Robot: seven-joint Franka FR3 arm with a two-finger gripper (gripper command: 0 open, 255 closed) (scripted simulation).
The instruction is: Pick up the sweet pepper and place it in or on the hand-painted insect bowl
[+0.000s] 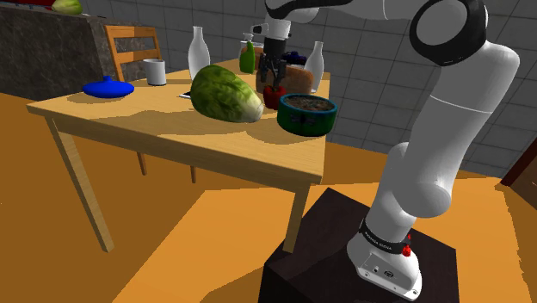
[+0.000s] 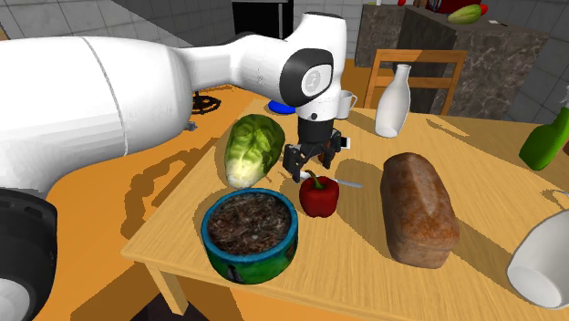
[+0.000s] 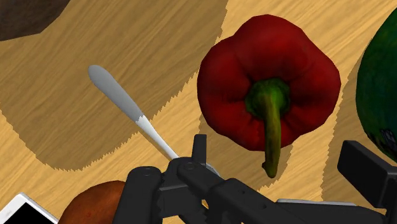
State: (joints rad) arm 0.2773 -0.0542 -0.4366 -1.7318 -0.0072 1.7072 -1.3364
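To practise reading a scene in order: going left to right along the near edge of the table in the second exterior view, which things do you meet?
blue-green bowl → red pepper → brown loaf → white vessel

Red sweet pepper [image 2: 318, 198], green stem up, stands just beside the blue-green bowl [image 2: 246, 263].

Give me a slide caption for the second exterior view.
Open black gripper poised over a red sweet pepper, next to the blue-green bowl, on a wooden table.
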